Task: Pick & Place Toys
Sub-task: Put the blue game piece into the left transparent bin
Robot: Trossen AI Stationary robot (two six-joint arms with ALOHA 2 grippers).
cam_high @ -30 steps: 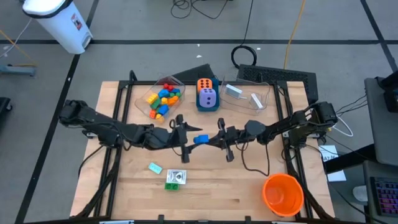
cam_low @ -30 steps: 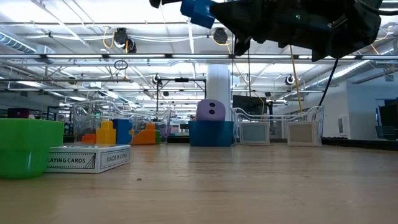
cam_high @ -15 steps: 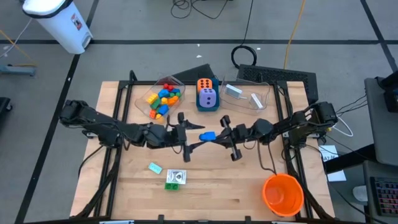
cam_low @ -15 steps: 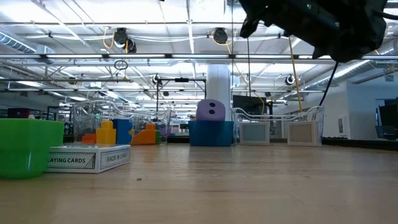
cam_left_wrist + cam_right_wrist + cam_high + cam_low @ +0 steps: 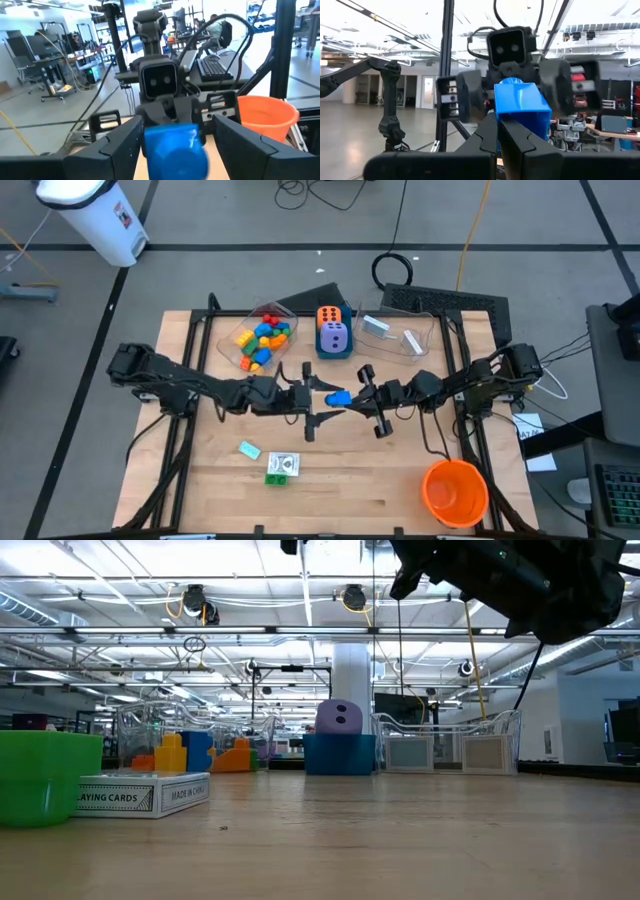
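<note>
Blue brick (image 5: 337, 397) aloft mid-tabletop (image 5: 400, 480), pinched in closed right hand (image 5: 349, 398); left hand (image 5: 322, 394) facing, fingers parted either side of brick, contact unclear.

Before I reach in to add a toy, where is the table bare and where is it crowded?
Bare wood lies between the card box and the orange cup, along the near edge. Crowded: the far edge, with brick tub, dice box and clear tub, and mid-table, where both pincers meet at the blue brick.
</note>
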